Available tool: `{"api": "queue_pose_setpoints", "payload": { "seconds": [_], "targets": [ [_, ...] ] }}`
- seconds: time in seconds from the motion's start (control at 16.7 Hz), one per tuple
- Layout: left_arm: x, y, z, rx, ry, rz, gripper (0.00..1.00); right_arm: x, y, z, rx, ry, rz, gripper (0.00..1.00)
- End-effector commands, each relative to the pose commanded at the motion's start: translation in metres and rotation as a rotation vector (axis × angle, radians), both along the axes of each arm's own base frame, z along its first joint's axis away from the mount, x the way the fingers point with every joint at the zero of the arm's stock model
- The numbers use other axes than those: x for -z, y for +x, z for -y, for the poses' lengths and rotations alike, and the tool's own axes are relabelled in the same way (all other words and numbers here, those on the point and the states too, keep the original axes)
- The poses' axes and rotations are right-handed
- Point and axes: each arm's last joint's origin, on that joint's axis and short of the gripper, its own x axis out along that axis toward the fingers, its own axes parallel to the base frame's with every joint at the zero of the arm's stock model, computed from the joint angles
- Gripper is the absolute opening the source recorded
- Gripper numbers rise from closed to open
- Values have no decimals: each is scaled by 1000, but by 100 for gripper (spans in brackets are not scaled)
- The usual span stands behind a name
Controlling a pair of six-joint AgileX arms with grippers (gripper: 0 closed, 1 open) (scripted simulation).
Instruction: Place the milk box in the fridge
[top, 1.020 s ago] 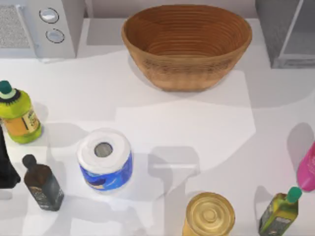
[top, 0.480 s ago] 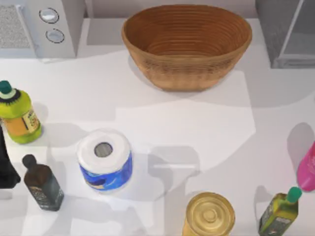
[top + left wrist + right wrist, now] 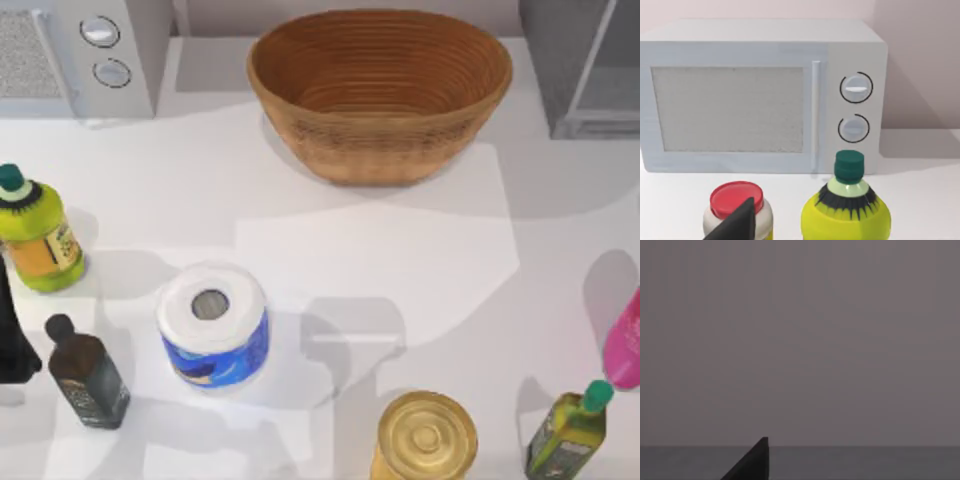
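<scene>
A rendered kitchen-like setting, to judge by the appliances: light-grey microwave (image 3: pixel 80 55) with two round knobs at the far left of a white surface (image 3: pixel 400 250), dark-grey fridge (image 3: pixel 585 65) at the far right. Between them a woven basket (image 3: pixel 380 90); nearer, household goods: yellow-green bottle (image 3: pixel 38 235), dark bottle (image 3: pixel 88 375), toilet-paper roll (image 3: pixel 212 322), gold-lidded jar (image 3: pixel 426 436).

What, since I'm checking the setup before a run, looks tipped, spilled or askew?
Nothing stands out: the yellow-green bottle, dark bottle, paper roll and basket all sit upright, and the table shows no spill.
</scene>
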Motion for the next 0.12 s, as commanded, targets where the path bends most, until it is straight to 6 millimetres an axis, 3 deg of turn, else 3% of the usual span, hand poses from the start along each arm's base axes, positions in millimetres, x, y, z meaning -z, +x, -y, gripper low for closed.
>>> {"api": "queue_pose_setpoints", "payload": {
  "seconds": [0.12],
  "targets": [
    [0,0,0,0,0,0,100,0,0,0,0,0,0,100]
  ]
}}
